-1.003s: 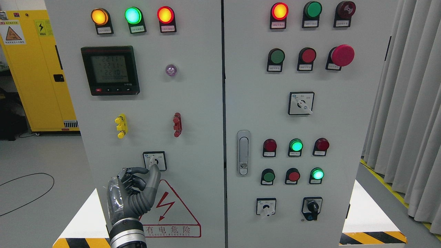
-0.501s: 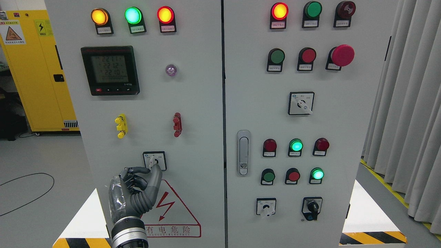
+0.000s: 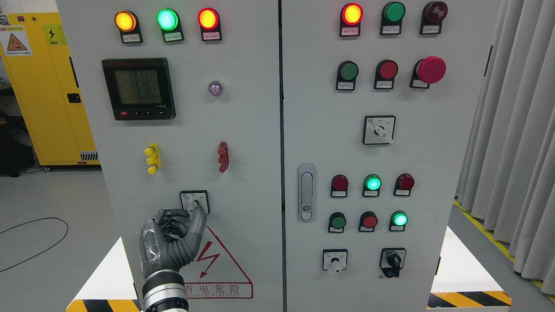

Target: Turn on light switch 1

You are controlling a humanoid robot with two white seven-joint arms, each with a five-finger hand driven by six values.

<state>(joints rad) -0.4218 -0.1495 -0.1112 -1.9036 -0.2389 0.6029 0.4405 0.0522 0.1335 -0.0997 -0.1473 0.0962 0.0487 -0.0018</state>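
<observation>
A small rotary switch (image 3: 195, 202) in a square white plate sits low on the left cabinet door, above the red lightning warning triangle (image 3: 217, 264). Its white lever (image 3: 190, 205) points down. My left hand (image 3: 190, 212) comes up from the bottom edge, dark grey with a metal wrist cuff. Its thumb (image 3: 200, 216) presses the lever's right side and its index finger (image 3: 177, 212) curls in from the left, so the lever's lower tip is pinched between them. The other fingers are curled below. My right arm is out of view.
The left door also carries a meter display (image 3: 138, 88), yellow (image 3: 152, 158) and red (image 3: 223, 157) terminals and three lit lamps on top. The right door has a latch handle (image 3: 306, 192), push buttons, lamps and more rotary switches (image 3: 334, 260). A yellow cabinet (image 3: 47, 86) stands far left, curtains (image 3: 511, 130) at right.
My left hand has crept slightly right and up. The thumb has slid past the lever's right side and the index finger has closed in. The lever looks nearer to vertical.
</observation>
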